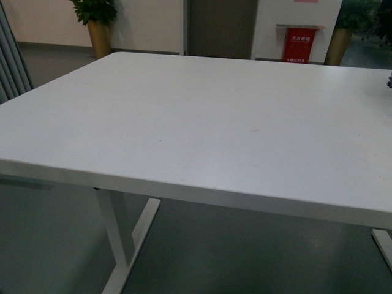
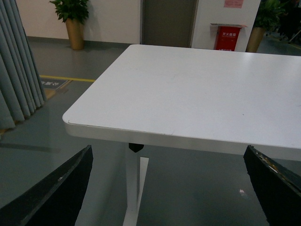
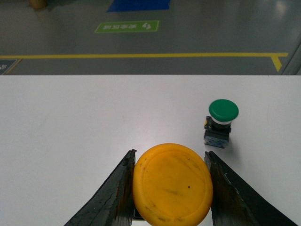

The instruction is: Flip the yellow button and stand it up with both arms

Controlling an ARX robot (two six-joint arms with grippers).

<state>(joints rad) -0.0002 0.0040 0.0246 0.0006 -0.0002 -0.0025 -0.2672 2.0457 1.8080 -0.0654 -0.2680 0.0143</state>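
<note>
The yellow button [image 3: 172,184] is pinched in the right gripper [image 3: 169,154] over the table [image 3: 70,117]. Its cap faces the wrist camera, long axis running lengthwise between the fingers. A green button [image 3: 221,123] stands at its one o'clock. The left gripper [image 2: 168,149] is spread wide.

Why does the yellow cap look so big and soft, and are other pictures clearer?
Right wrist view: the yellow button, close to the lens in the right gripper, looms large and slightly soft; the green button beyond is crisper, with a faint shadow. Front view: dim, flat light on the table. Left wrist view: the left gripper is dark and blurred.
</note>
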